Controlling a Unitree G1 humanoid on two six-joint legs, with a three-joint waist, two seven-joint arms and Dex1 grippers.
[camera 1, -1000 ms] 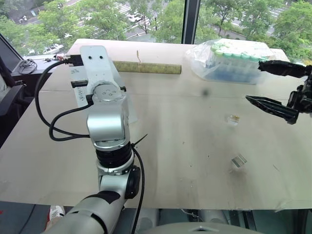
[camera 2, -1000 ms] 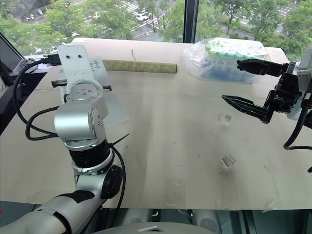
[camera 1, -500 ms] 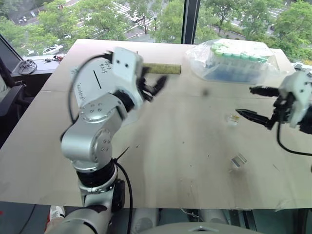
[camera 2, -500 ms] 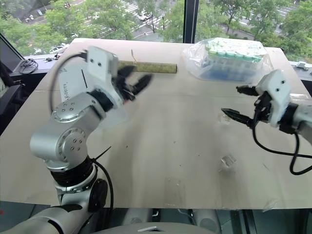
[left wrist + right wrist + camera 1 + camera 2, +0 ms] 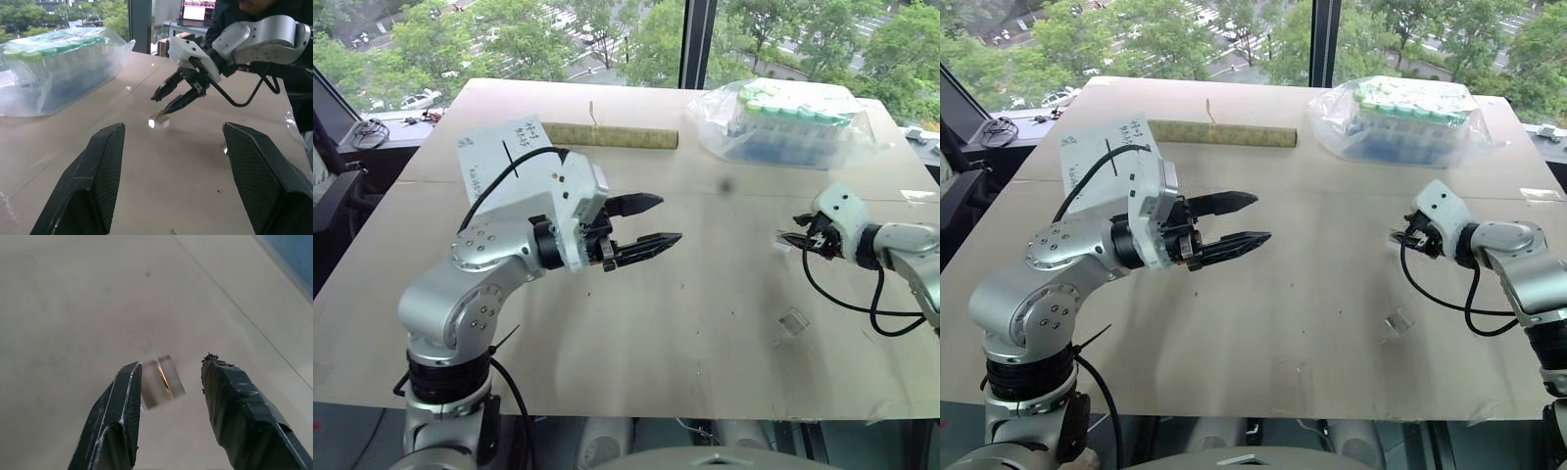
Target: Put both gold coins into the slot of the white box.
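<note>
The white box (image 5: 494,157) stands at the far left of the table, its black slot (image 5: 515,162) facing up beside dark handwriting. My left gripper (image 5: 656,221) hangs open over the table's middle, pointing right, with nothing in it. One gold coin (image 5: 164,378) stands on edge in a small clear holder (image 5: 159,122) at the right. My right gripper (image 5: 172,362) is low over the table, open, with a finger on either side of that holder. A second clear holder (image 5: 793,321) lies nearer the front edge; I cannot tell whether it has a coin in it.
A clear bag of green-capped tubes (image 5: 793,122) sits at the back right. A long cardboard roll (image 5: 612,135) lies along the back edge. A person in dark clothes (image 5: 296,83) stands past the table's right side.
My left arm moved away from the white box and turned, so its gripper now points right over the table. My right gripper dropped to the table around the clear holder, and its fingers came closer together.
</note>
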